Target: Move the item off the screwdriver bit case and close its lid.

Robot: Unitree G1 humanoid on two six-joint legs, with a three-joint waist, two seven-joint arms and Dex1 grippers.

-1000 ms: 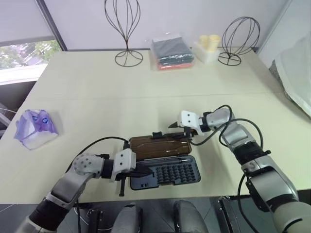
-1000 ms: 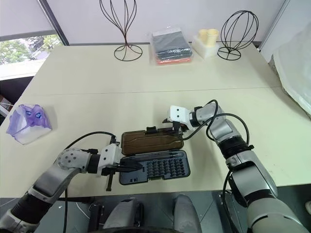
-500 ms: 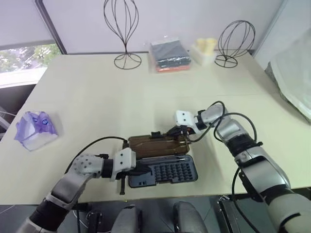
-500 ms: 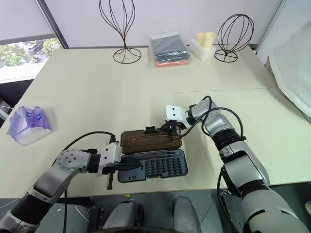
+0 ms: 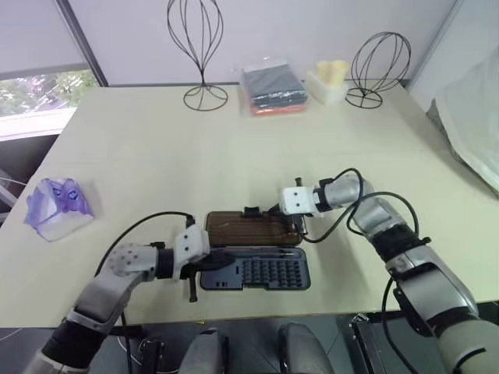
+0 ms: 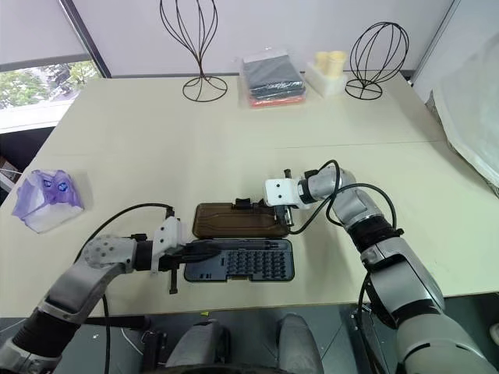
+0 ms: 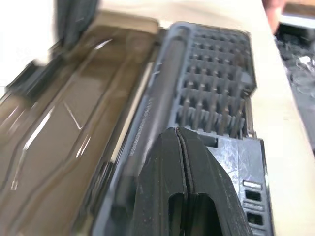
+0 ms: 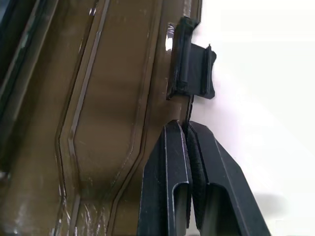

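The screwdriver bit case (image 5: 261,274) lies open near the table's front edge, its rows of bits showing. Its brown translucent lid (image 5: 251,227) lies folded back flat on the table beyond it. My right gripper (image 8: 186,125) is shut at the lid's far edge beside the black latch (image 8: 193,73), and that edge runs into the seam between the fingers. My left gripper (image 5: 217,259) is shut with nothing in it, tips resting on the left end of the case (image 7: 231,147). The item, a purple-and-white packet (image 5: 57,209), lies far left on the table, apart from the case.
Two wire head stands (image 5: 204,54) (image 5: 376,68) stand at the back of the table. Between them lie a clear bag of dark folded cloth (image 5: 274,86) and a cream holder with cups (image 5: 330,78). White cloth (image 5: 477,117) hangs at the right edge.
The right gripper's fingers have shut at the lid's far edge. The case has turned a little. The left gripper has shifted a little along the case's left end.
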